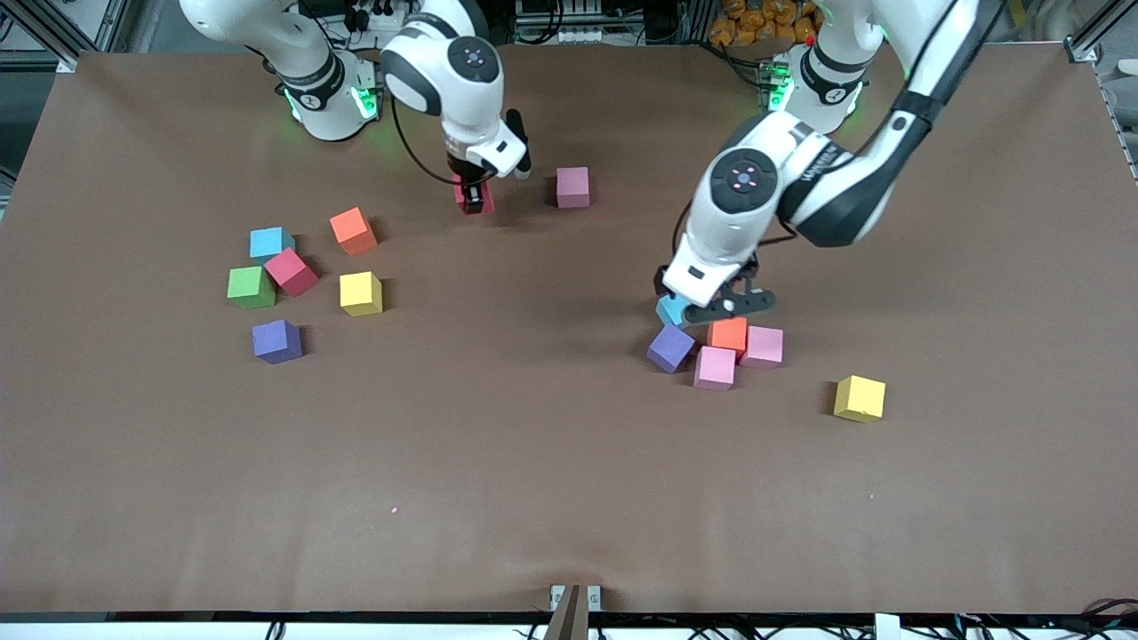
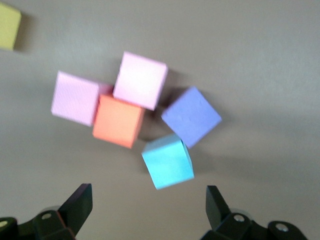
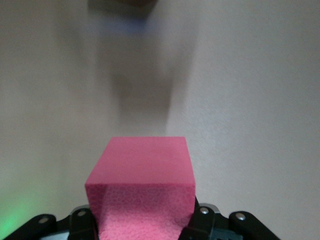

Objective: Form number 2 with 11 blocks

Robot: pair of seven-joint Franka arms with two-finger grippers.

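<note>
You're barely started: no number 2 on the desk [image 1: 569,498] yet, blocks scattered in two clusters, your right claw [image 1: 474,197] clamped on a red block [image 3: 142,192] beside the lone pink block [image 1: 573,187], left claw [image 1: 711,307] spread wide over the light blue block [image 2: 168,161].

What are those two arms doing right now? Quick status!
Right gripper shut on red block, near lone pink block. Left gripper open over light blue block. No digit formed yet; nothing in the way.

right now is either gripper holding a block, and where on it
The right gripper pinches a red block by two opposite sides. The left gripper is open and holds nothing.
</note>
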